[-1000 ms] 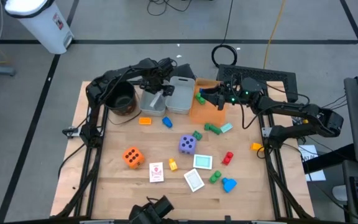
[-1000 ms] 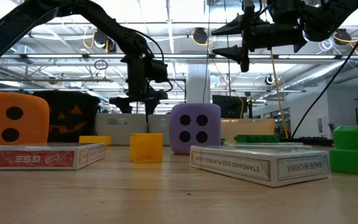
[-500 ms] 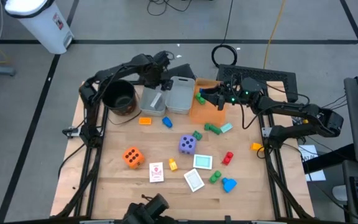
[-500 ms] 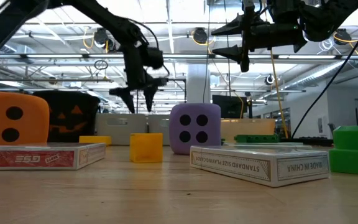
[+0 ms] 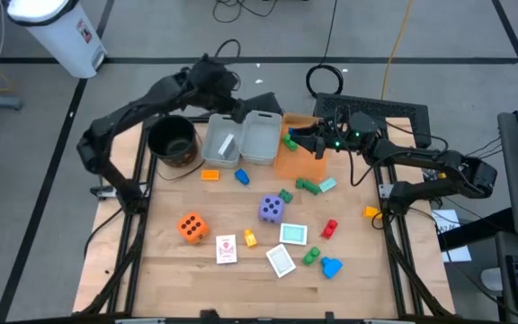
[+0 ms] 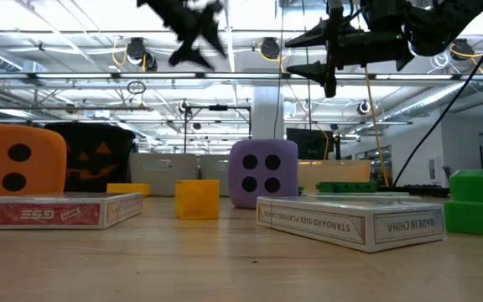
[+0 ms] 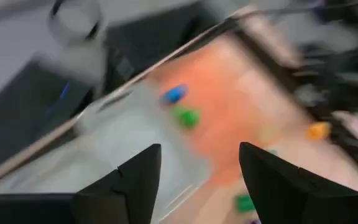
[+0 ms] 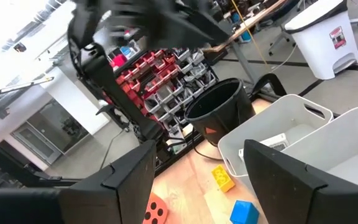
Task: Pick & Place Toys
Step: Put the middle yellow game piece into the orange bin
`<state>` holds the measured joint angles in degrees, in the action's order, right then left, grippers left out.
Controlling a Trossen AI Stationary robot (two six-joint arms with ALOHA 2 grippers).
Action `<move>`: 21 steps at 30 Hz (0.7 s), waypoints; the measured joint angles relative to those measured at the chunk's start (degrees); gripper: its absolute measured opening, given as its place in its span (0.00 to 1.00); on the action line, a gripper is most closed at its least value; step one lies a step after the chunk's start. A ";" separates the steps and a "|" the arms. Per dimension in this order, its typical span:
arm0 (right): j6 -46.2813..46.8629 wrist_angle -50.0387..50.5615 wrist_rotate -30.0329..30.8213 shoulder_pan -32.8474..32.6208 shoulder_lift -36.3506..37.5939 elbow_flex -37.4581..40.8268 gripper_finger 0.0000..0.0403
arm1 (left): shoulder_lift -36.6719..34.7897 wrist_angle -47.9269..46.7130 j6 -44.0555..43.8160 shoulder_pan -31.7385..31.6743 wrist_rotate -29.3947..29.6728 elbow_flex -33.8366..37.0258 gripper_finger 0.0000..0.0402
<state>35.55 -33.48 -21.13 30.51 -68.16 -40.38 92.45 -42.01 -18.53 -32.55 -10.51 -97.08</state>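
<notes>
So the left end effector [image 5: 226, 79] is hanging up high over the back edge of the desk [image 5: 160, 243], behind the two grey bins, and its fingers [image 7: 135, 180] are sitting apart with nothing between them. The left wrist view is pretty smeared, but you can make out a gap between the two dark fingers and an orange surface with a blue and a green blob beyond them.

The right end effector [image 5: 297, 139] is hovering over the orange bin [image 5: 297, 162], fingers [image 8: 129, 177] spread and not holding anything either.

The left grey bin [image 5: 222, 144] is holding a small white card [image 5: 224, 144], lying tilted inside it. The right grey bin [image 5: 260, 138] is sitting just beside it, touching. The black pot [image 5: 171, 140] is standing to the left of the bins.

Most of the toys are scattered on the desk in front of the bins: an orange block [image 5: 209, 175] and a blue block [image 5: 242, 177] just in front of the grey bins, the purple die [image 5: 271, 209] about in the middle, and the orange die [image 5: 192, 227] well off to its left. A white and red card box [image 5: 227, 248] is lying near the yellow block [image 5: 250, 238]. A teal card [image 5: 293, 234] and another white card [image 5: 281, 260] are lying nearer the front, with a red block [image 5: 329, 228], a green block [image 5: 311, 256] and a blue piece [image 5: 331, 266] close by. A green piece [image 5: 308, 186] is sitting just in front of the orange bin.
</notes>
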 joint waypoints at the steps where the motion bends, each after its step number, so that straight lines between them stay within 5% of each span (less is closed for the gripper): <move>1: -0.04 0.00 0.02 -0.22 0.00 0.02 0.58 | -0.76 3.04 0.08 1.77 -0.07 0.55 0.55; 7: -0.17 0.00 0.02 -1.76 0.00 0.02 0.58 | -1.77 25.04 -0.48 13.62 -4.53 5.77 0.56; 11: -0.17 0.01 0.03 -3.18 0.00 0.02 0.58 | -1.79 38.92 -2.37 19.27 -1.52 10.29 0.56; 21: -0.03 1.75 0.02 -5.14 0.01 0.02 0.58 | -1.69 51.84 -12.57 22.96 0.07 25.67 0.57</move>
<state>35.53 -31.73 -21.10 25.36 -68.15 -40.36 90.76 9.83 -31.10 -9.60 -10.44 -71.41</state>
